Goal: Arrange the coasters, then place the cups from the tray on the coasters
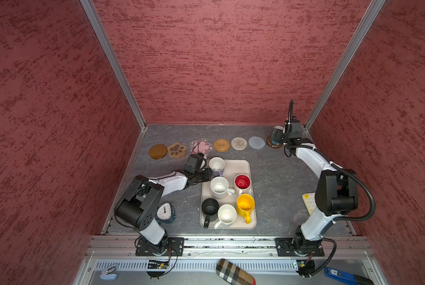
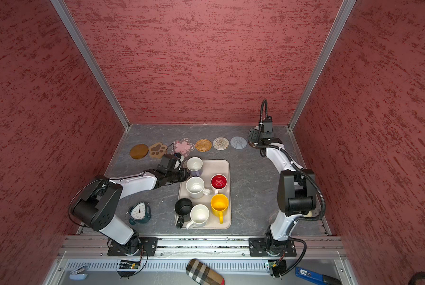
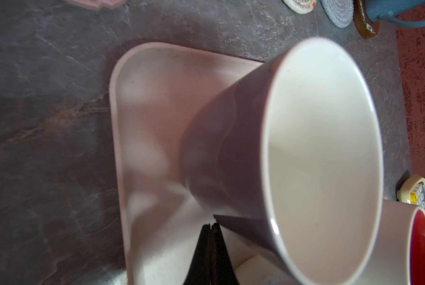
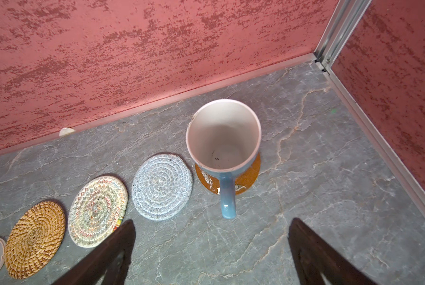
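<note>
Seven coasters lie in a row by the back wall, from a brown disc (image 1: 157,151) to another brown one (image 4: 162,186). The light blue cup (image 4: 223,138) stands on the far-right brown coaster (image 4: 252,172). My right gripper (image 4: 212,222) is open above its handle, holding nothing. The tray (image 1: 246,167) carries several cups: lavender-grey (image 1: 216,165), two white, red-inside (image 1: 242,182), yellow (image 1: 245,204) and black (image 1: 210,208). My left gripper (image 3: 210,225) is shut and empty, its tips beside the handle of the lavender-grey cup (image 3: 231,148) at the tray's far left corner.
An alarm clock (image 1: 165,212) stands under my left arm. A cream calculator (image 1: 309,202) lies partly hidden by my right arm. Red walls close in the back and both sides. A plaid case (image 1: 234,272) and a blue tool (image 1: 342,275) lie in front of the rail.
</note>
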Robot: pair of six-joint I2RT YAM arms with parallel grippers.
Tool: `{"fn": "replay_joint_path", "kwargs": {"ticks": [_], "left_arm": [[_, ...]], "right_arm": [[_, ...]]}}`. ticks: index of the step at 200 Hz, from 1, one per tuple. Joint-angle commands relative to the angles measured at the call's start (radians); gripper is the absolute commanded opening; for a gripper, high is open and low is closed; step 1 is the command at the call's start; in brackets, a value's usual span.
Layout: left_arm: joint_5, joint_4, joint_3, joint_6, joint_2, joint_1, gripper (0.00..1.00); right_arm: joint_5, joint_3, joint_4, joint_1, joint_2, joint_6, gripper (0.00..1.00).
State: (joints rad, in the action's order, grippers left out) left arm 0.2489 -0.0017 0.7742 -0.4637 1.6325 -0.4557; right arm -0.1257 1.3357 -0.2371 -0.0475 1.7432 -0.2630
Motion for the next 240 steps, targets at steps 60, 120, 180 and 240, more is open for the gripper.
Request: {"fn": "replay_joint_path", "kwargs": {"ticks": [60,120,180,240], "left_arm": [[0.036,0.055,0.108,-0.003,0.105,0.003,0.00],[0.046,0.050,0.153,0.004,0.142,0.019,0.00],[0.053,0.054,0.226,0.000,0.203,0.037,0.00],[-0.063,-0.134,0.257,0.036,0.080,0.042,0.20]], "right_arm": [[0.029,-0.021,0.049,0.006,-0.024,-0.005,0.98],[0.038,-0.029,0.048,-0.001,-0.044,-0.004,0.98],[0.034,-0.037,0.043,-0.012,-0.066,-0.003,0.98],[0.037,-0.045,0.030,-0.033,-0.102,-0.018,0.99]]}}
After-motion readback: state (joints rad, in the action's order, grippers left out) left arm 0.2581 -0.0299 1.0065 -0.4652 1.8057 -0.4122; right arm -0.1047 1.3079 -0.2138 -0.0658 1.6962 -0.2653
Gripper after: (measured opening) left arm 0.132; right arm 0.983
